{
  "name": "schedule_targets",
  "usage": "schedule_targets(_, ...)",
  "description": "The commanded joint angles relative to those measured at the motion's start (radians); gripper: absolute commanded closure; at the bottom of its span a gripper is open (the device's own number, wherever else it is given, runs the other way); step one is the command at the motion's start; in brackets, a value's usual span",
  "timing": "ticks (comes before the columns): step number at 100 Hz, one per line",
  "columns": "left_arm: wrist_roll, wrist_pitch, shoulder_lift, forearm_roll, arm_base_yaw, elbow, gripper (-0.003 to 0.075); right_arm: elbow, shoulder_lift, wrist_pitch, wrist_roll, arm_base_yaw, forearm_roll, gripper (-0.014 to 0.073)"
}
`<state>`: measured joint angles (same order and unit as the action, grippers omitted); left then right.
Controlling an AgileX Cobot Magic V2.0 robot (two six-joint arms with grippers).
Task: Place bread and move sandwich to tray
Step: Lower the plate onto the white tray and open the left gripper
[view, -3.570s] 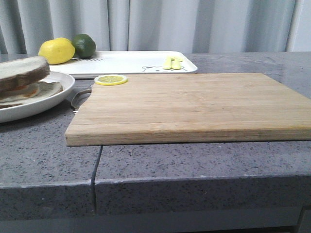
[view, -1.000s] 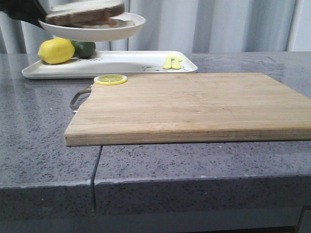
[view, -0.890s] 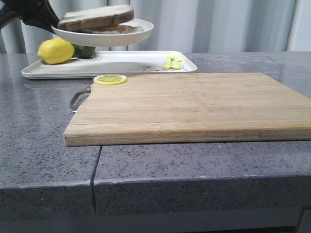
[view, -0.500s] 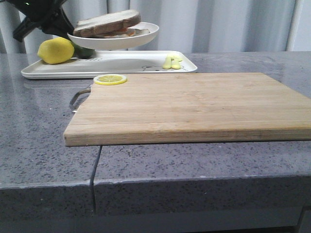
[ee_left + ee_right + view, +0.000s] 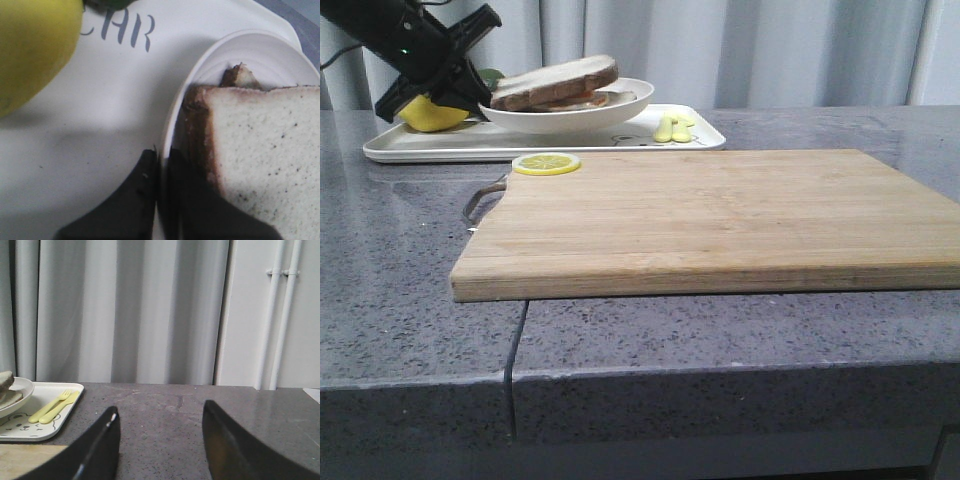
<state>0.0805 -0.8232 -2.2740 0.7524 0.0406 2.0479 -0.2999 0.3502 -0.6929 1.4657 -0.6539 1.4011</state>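
The bread (image 5: 555, 81) already lies on top of the sandwich (image 5: 565, 100), so the step in hand is setting plate and all down on the tray (image 5: 620, 135) at the far left of the worktop (image 5: 400, 300); the plate looks low over the tray or just touching, I cannot tell which; the left gripper (image 5: 162, 160) has its fingers (image 5: 145, 180) pinched narrow on the plate's left rim, crust just beside them; next it likely needs to settle, then let go; the right gripper (image 5: 160, 440) hangs wide and empty.
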Motion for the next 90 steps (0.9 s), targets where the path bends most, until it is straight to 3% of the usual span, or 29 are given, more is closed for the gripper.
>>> schedule_targets(1,-0.01,0.038,0.055,0.08,0.008,0.04,0.074,-0.029,0.003,-0.016,0.008,0.006,-0.043,0.0201)
schedule_targets(64,-0.01,0.042,0.039,0.083,0.008,0.04,0.0734,-0.029,0.003,-0.038,0.008,0.006,-0.038,0.0201)
schedule_targets(73,-0.01,0.042,0.039,0.083,0.008,0.04,0.0684,-0.029,0.003,-0.038,0.008,0.006,-0.038,0.0201)
schedule_targets(90,-0.01,0.041,0.04,0.083,0.008,0.04,0.0497,-0.029,0.003,-0.038,0.008,0.006,-0.038,0.0201)
